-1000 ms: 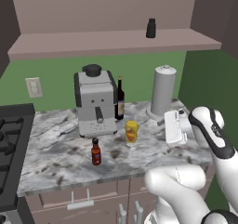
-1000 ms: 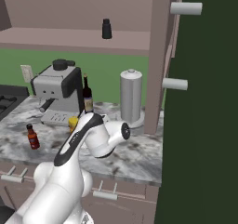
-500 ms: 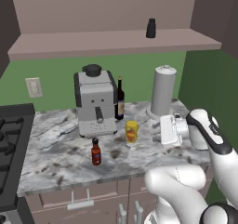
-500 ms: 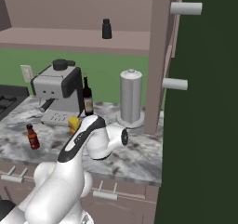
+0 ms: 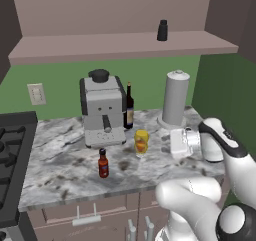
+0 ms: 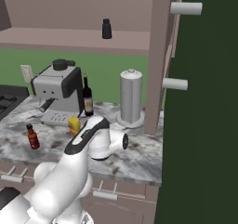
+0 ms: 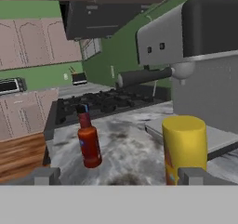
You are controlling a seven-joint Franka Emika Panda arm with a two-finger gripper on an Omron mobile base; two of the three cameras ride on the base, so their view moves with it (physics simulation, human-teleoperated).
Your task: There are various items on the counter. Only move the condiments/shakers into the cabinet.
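The yellow bottle stands on the marbled counter, in front of the coffee machine. My gripper hovers low just right of it, open and empty, pointing at it. In the hand view the yellow bottle rises close behind the right fingertip, off to the right of the gap between the fingers. The red sauce bottle stands farther off to the left, near the counter's front. The black shaker stands on the cabinet shelf.
A dark wine bottle stands beside the coffee machine, and a pale grey canister stands behind my hand. The black stove lies at the left. The cabinet's side panel drops to the counter at the right.
My hand has moved a little left and down toward the yellow bottle. Its jaws have stayed open. The things on the counter have not moved.
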